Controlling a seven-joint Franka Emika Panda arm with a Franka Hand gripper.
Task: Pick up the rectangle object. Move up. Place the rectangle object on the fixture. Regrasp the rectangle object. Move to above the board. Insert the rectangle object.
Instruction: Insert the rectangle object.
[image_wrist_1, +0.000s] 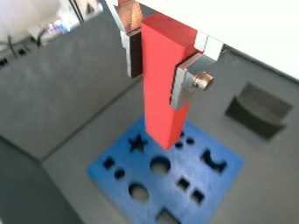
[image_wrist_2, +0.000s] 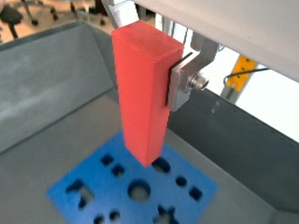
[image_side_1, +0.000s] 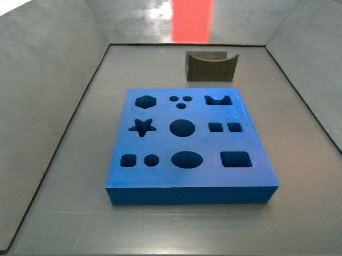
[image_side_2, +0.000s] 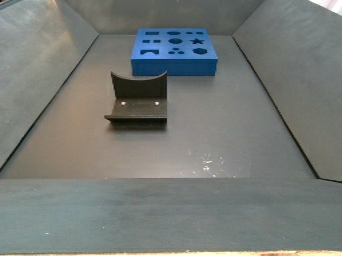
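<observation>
Hanging high over the grey bin, the pincer (image_wrist_1: 163, 54) is gripping the rectangle object (image_wrist_1: 163, 83) near its upper end, and the red-orange block is pointing straight down toward the board (image_wrist_1: 170, 175). In both wrist views the silver fingers (image_wrist_2: 184, 77) are pressing flat against opposite faces of the block, so the pincer is holding it firmly. The lower tip of the block is showing over the board's edge region near the star cutout (image_wrist_1: 138, 142) in a wrist view, with clear air between tip and slab. In a side view only the lower stretch of the rectangle object (image_side_1: 194, 20) is entering from the upper edge of the picture, well above the floor; the arm itself is staying out of sight there. The board (image_side_1: 187, 145) is lying flat on the bin floor, with bare grey floor running along its sides up to the sloping walls (image_side_1: 67, 110). The fixture (image_side_1: 211, 66) is standing just beyond the board's far edge, apart from it, its notch facing up. In a side view from the opposite end, the fixture (image_side_2: 136, 100) is sitting in the middle of the floor with open space all around, and the board (image_side_2: 177, 50) is resting near the far wall.
</observation>
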